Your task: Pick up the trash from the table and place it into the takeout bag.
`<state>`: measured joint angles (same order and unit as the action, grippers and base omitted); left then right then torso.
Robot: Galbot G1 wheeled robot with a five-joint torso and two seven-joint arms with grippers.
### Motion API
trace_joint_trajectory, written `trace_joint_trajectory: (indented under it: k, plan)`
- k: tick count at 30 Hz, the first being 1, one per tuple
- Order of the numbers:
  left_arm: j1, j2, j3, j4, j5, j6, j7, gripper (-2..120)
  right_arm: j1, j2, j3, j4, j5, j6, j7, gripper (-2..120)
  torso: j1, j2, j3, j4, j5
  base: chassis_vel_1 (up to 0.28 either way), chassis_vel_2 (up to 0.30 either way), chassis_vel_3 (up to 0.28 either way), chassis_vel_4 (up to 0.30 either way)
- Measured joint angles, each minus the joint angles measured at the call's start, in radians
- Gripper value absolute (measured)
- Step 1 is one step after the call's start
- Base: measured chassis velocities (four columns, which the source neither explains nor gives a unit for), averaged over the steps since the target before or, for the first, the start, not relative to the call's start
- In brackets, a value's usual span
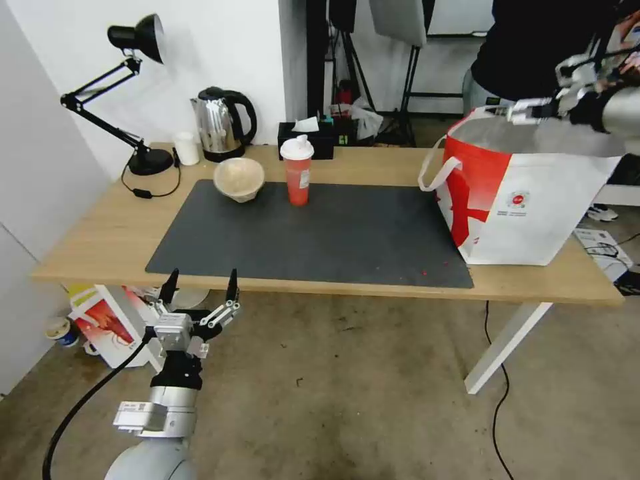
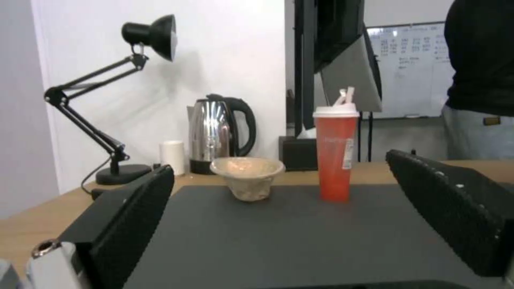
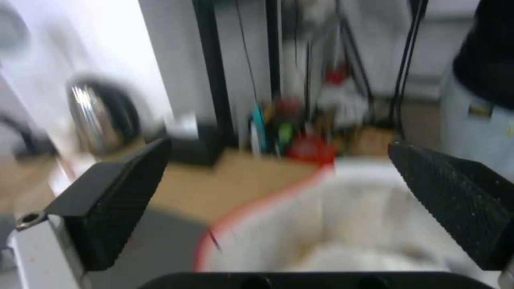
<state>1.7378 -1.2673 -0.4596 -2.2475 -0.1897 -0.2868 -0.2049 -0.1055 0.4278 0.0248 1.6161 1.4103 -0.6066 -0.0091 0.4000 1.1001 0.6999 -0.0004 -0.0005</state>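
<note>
The left end effector (image 1: 200, 283) hangs in front of and above the near edge of the tabletop (image 1: 100, 233), fingers spread wide and pointing up, holding nothing. The right end effector (image 1: 517, 110) reaches level over the mouth of the takeout bag (image 1: 533, 207), fingers parted and empty. The bag carries a small round red logo; its lettering is unreadable. The beige bowl (image 1: 239, 178) and red cup (image 1: 297, 171) stand on the grey mat (image 1: 320, 233).

Black desk lamp (image 1: 137, 93) at far left corner | steel kettle (image 1: 220, 125) beside small white cup (image 1: 187, 148) | black tissue box (image 1: 308, 139) behind | carton (image 1: 110, 323) on floor.
</note>
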Motion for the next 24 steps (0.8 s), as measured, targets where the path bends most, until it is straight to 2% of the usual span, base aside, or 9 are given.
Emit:
trace_joint_trajectory:
  k: [6, 7, 11, 12, 15, 16, 20, 21, 24]
  plan:
    - [0.023, -0.032, -0.017, -0.012, 0.016, -0.011, 0.0, 99, -0.054, 0.026, 0.036, 0.152, 0.017, 0.228, 0.083, 100, 0.0, 0.0, 0.0, 0.0009, -0.0001, 0.0, 0.0, 0.0, 0.0]
    - [0.023, -0.032, -0.017, -0.012, 0.016, -0.011, 0.0, 99, -0.054, 0.026, 0.036, 0.152, 0.017, 0.228, 0.083, 100, 0.0, 0.0, 0.0, 0.0009, -0.0001, 0.0, 0.0, 0.0, 0.0]
    - [0.028, -0.043, -0.023, -0.013, 0.02, -0.011, -0.001, 99, -0.144, 0.072, 0.054, 0.315, -0.026, 0.391, 0.272, 100, 0.0, 0.0, 0.0, 0.0004, 0.0003, 0.0, 0.0, 0.0, 0.0]
    - [0.028, -0.043, -0.023, -0.013, 0.02, -0.011, -0.001, 99, -0.144, 0.072, 0.054, 0.315, -0.026, 0.391, 0.272, 100, 0.0, 0.0, 0.0, 0.0004, 0.0003, 0.0, 0.0, 0.0, 0.0]
    - [0.034, -0.047, -0.032, -0.013, 0.021, -0.013, -0.002, 99, -0.272, 0.124, 0.112, 0.438, -0.14, 0.475, 0.404, 100, 0.0, 0.0, 0.0, 0.0009, 0.0003, 0.0, 0.0, 0.0, 0.0]
    - [0.034, -0.047, -0.032, -0.013, 0.021, -0.013, -0.002, 99, -0.272, 0.124, 0.112, 0.438, -0.14, 0.475, 0.404, 100, 0.0, 0.0, 0.0, 0.0009, 0.0003, 0.0, 0.0, 0.0, 0.0]
    - [0.045, -0.057, -0.045, -0.016, 0.032, -0.018, -0.002, 99, -0.565, 0.214, 0.221, 0.617, -0.362, 0.561, 0.461, 100, 0.0, 0.0, 0.0, 0.0002, 0.0009, 0.0, 0.0, 0.0, 0.0]
    - [0.045, -0.057, -0.045, -0.016, 0.032, -0.018, -0.002, 99, -0.565, 0.214, 0.221, 0.617, -0.362, 0.561, 0.461, 100, 0.0, 0.0, 0.0, 0.0002, 0.0009, 0.0, 0.0, 0.0, 0.0]
    - [0.046, -0.062, -0.049, -0.016, 0.035, -0.02, -0.002, 99, -0.776, 0.288, 0.267, 0.69, -0.583, 0.659, 0.464, 100, 0.0, 0.0, 0.0, 0.0004, 0.0004, 0.0, 0.0, 0.0, 0.0]
